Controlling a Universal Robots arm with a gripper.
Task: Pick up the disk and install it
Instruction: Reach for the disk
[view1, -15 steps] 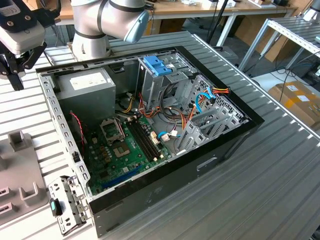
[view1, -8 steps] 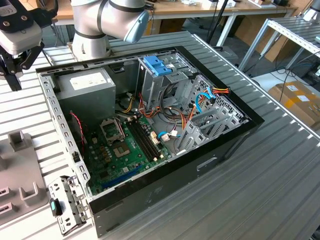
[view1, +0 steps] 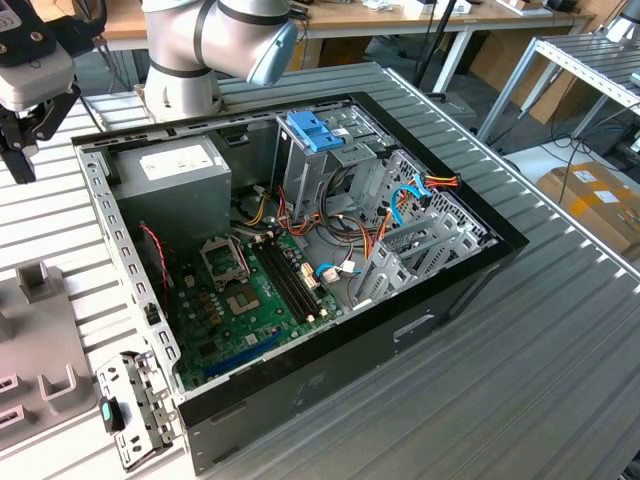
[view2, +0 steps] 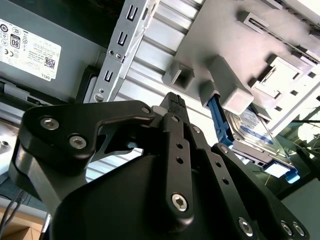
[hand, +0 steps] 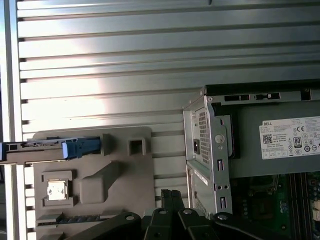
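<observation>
The disk (hand: 35, 151) stands on its edge in a slot of a grey fixture plate (hand: 125, 170), its blue side rail showing. In the second wrist view the disk (view2: 250, 134) shows its silver face and blue rail behind a grey block of the fixture (view2: 215, 30). My gripper (view1: 20, 165) hangs at the exterior view's far left, above the slatted table between the computer case and the fixture (view1: 40, 340). In both wrist views the black fingers meet at the tips, so the gripper (view2: 172, 98) (hand: 171, 194) is shut with nothing in it, some way short of the disk.
The open computer case (view1: 470, 270) lies in the middle of the table, with a drive cage under a blue latch (view1: 315, 130). A grey power supply box with a white sticker (view1: 170, 165) sits in its far left corner. A loose metal bracket (view1: 135, 405) lies by the case.
</observation>
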